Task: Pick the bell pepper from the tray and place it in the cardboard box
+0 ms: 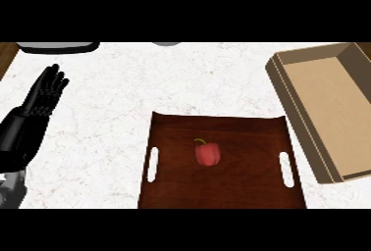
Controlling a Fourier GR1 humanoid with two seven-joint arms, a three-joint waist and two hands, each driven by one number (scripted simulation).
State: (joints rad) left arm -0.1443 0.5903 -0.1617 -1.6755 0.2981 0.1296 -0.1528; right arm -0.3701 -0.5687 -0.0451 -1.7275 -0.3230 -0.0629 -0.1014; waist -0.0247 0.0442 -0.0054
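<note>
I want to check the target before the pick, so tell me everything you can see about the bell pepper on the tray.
The bell pepper is small, red and smooth-skinned, with a thin curved green stem at its upper end. It lies near the middle of the dark wooden tray, between the two slot handles, resting on the tray floor. Nothing else touches it, no hand is near it, and it looks whole.

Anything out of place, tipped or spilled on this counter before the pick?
Nothing stands out. The red bell pepper lies in the middle of the wooden tray, and the cardboard box sits open to its right. The left hand rests open at the left edge.
</note>
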